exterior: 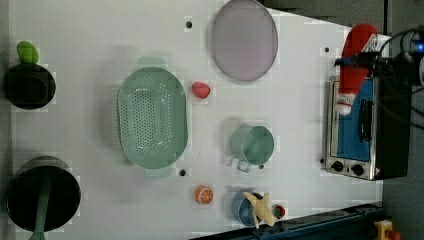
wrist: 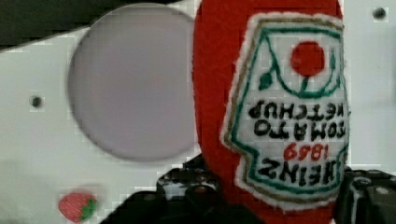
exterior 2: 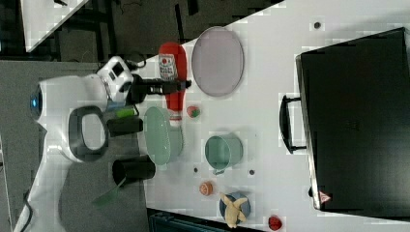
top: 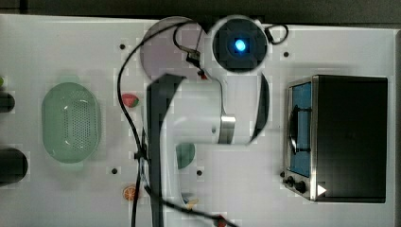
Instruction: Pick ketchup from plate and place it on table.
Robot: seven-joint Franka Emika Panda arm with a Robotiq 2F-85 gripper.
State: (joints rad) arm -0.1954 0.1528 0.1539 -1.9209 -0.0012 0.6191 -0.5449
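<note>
The gripper (exterior 2: pixel 175 86) was clamped partway shut across the middle of the ketchup (exterior 2: pixel 172 82), holding it in the air above the tabletop (exterior 2: pixel 270 121), clear of the bare plate (exterior 2: pixel 217 61). In the right view the bottle's long axis ran up and down the picture, its pale cap pointing toward the green basket (exterior 2: pixel 162 137).

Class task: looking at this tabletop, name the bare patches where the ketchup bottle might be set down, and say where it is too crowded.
Bare table lies above the green basket in the left view, and between the plate and toaster oven. Crowded: the left view's lower edge around the teal cup, orange slice and blue bowl.
</note>
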